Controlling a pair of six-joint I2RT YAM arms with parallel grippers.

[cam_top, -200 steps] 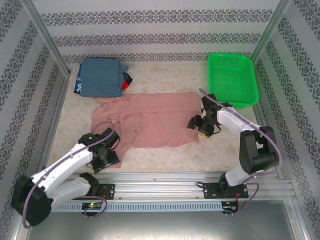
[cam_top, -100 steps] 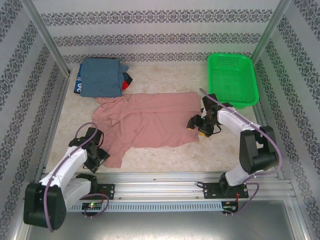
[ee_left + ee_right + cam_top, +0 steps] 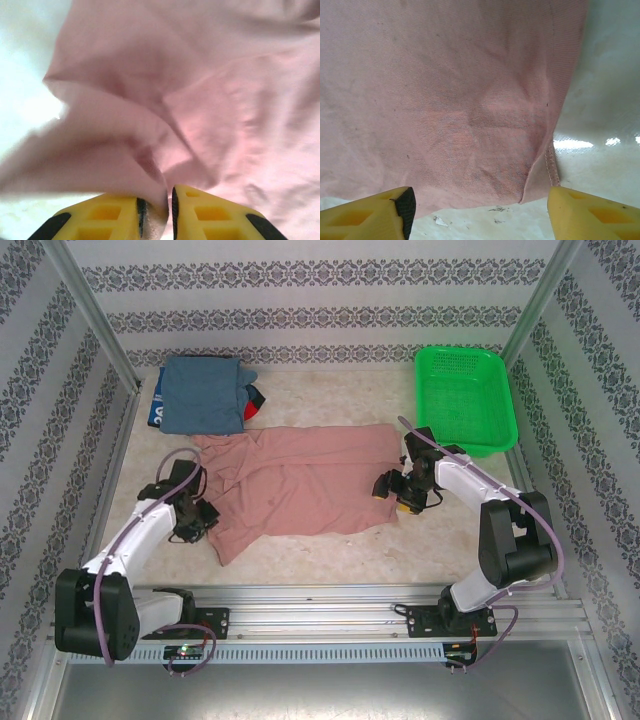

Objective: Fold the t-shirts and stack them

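Note:
The dusty-pink t-shirt [image 3: 300, 480] lies spread across the middle of the table, wrinkled on its left side. My left gripper [image 3: 205, 522] is at the shirt's lower-left edge. In the left wrist view that gripper [image 3: 170, 212] is shut on a pinched fold of the pink cloth [image 3: 200, 100]. My right gripper [image 3: 390, 498] sits at the shirt's lower-right corner. Its jaws [image 3: 477, 215] stand open, with the hemmed corner [image 3: 540, 175] lying flat on the table between the fingers. A folded blue-grey shirt [image 3: 203, 395] tops a stack at the back left, with dark and red cloth [image 3: 256, 398] peeking out on its right.
A green mesh basket [image 3: 465, 400] stands at the back right, just behind the right arm. Patterned walls close in the left, back and right sides. Bare marbled tabletop [image 3: 330, 550] shows in front of the shirt.
My left arm swung from the front of the table back and to the left, and its jaws closed on the shirt's lower-left edge. The right arm stayed put.

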